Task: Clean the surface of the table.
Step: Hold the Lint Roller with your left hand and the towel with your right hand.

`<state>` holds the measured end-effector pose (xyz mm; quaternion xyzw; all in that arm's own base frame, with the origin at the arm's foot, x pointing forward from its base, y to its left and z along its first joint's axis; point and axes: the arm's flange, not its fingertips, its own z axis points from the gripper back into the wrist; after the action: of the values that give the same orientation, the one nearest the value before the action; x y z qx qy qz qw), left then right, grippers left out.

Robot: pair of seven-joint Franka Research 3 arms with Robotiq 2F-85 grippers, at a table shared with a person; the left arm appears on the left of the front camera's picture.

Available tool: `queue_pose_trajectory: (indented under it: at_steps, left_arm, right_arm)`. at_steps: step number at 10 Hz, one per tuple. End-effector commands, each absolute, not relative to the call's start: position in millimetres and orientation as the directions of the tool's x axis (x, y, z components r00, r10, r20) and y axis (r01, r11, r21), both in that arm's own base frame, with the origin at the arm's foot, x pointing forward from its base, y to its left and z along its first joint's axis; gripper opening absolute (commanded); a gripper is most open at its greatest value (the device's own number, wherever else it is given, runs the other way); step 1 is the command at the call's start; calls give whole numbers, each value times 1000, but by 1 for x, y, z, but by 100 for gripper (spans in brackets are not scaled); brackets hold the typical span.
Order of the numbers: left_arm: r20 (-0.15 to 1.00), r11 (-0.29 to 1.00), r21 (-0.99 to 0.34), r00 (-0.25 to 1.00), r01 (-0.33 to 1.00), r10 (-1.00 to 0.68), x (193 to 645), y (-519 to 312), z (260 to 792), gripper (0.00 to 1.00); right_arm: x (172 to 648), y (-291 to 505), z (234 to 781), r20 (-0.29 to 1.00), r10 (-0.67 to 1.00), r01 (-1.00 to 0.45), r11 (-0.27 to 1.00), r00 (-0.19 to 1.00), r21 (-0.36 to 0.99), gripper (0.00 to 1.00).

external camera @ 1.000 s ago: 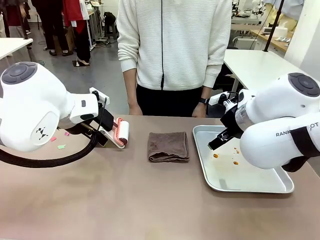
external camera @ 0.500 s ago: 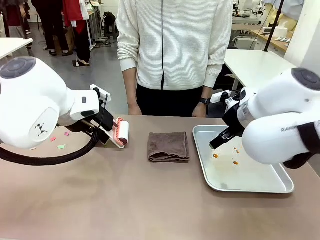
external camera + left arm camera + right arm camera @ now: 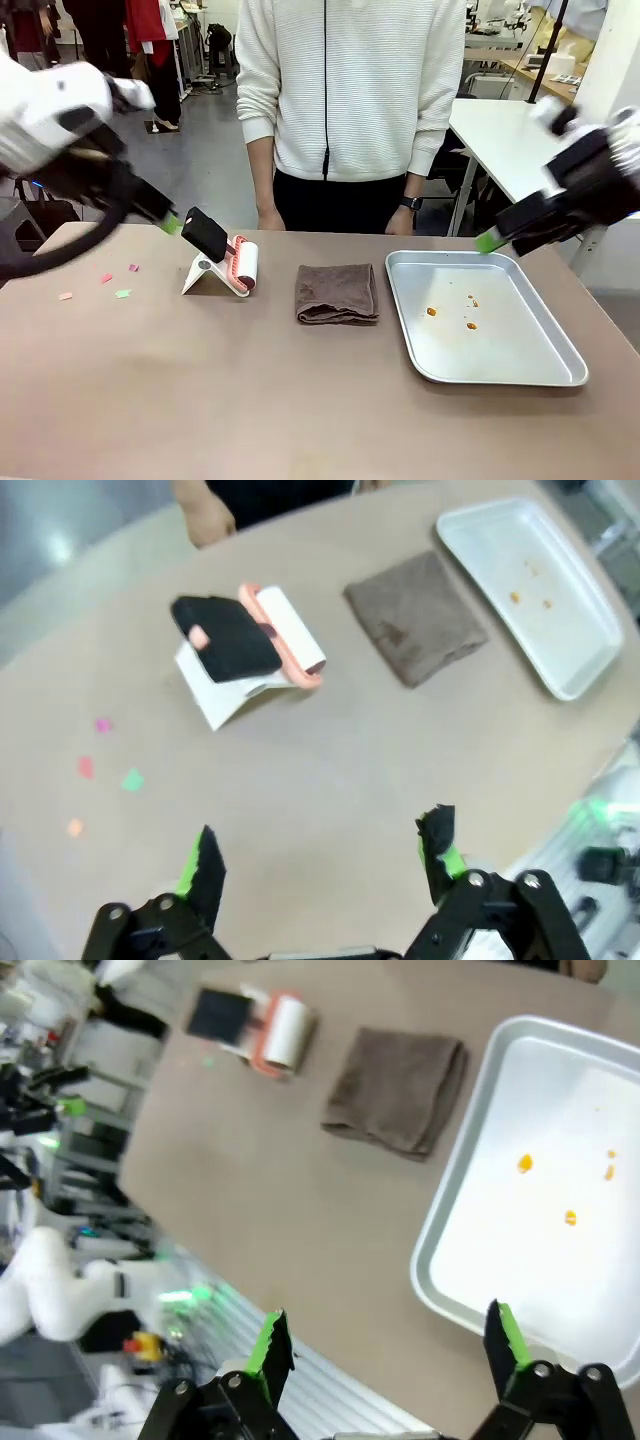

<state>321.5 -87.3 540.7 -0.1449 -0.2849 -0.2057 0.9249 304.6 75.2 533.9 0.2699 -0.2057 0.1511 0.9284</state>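
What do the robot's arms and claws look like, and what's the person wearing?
The left arm has rounded white shells and a looping black cable. The left claw and right claw are black and two-fingered, with bright green pads. The person wears a white ribbed sweater with a dark centre line, and a dark wristwatch.

The left arm (image 3: 50,110) was white and rounded, with a black cable (image 3: 60,255) looped beneath it. The right arm (image 3: 585,185) was white, turning black toward its end. The left gripper (image 3: 320,855) and right gripper (image 3: 385,1338) were black with green pads (image 3: 190,868). The person (image 3: 350,90) wore a white ribbed long-sleeved top, dark trousers and a dark watch (image 3: 408,202).
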Motion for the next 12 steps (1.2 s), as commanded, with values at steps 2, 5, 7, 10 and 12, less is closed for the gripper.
queue_pose_trajectory:
  at_steps: [2,5,7,10,12]
  left_arm:
    - [650,794,-403,753,455,-101,280,27,516,100]
    - [671,675,-634,702,378,237,251,126,485,100]
    - [594,586,-760,665,280,452,240,159,446,100]
    - [515,476,-844,622,247,590,243,128,415,100]
    - [498,482,-850,618,211,608,247,98,419,100]
  right_arm:
    - [278,-31,520,428,-142,-243,649,892,721,100]
    - [259,-133,503,353,-424,-158,429,834,889,100]
    - [258,-180,471,254,-544,-91,308,800,947,100]
    - [250,-216,432,187,-655,-72,198,733,978,100]
    - [250,-220,426,191,-689,-49,220,699,974,100]
